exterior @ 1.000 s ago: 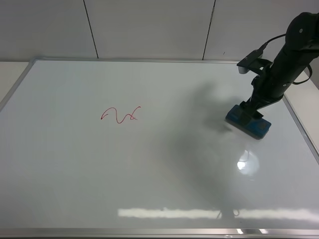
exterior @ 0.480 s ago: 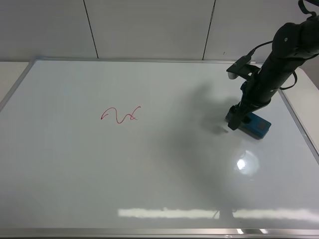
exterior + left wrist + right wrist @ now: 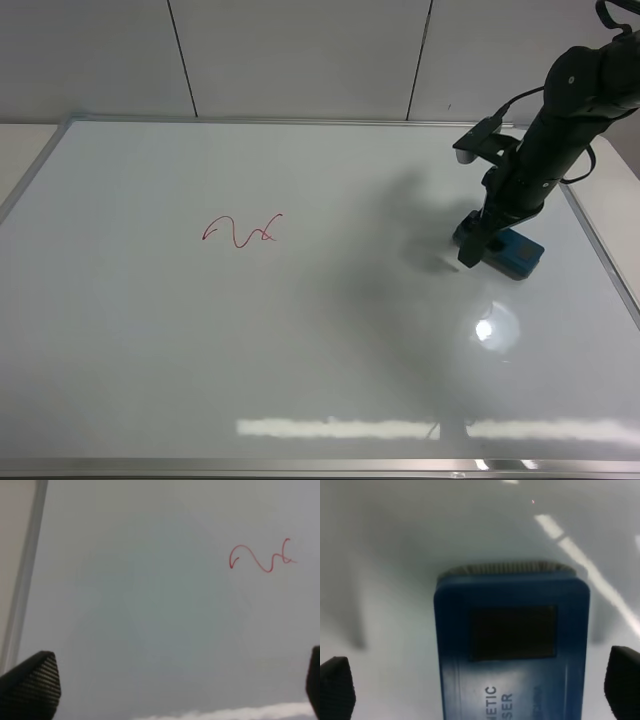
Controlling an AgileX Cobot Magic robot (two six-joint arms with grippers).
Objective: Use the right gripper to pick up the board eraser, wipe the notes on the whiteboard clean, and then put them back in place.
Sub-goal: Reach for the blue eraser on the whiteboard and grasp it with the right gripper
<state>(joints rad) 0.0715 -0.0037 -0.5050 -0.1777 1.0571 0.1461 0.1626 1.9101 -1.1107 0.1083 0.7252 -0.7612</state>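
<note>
Pre-grasp: right pincer [image 3: 472, 243] open astride board eraser [image 3: 517, 253], right of frame.
Nothing lifted yet; red notes [image 3: 243, 231] unwiped, left-centre on whiteboard [image 3: 300, 360].

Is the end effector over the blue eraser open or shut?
Open: fingertips of the right end effector stand wide apart either side of the board eraser.

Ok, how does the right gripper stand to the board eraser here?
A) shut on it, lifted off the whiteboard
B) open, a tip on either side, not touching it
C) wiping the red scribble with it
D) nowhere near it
B: the right wrist view shows the right gripper open, both tips standing clear of the board eraser, which lies on the whiteboard.
</note>
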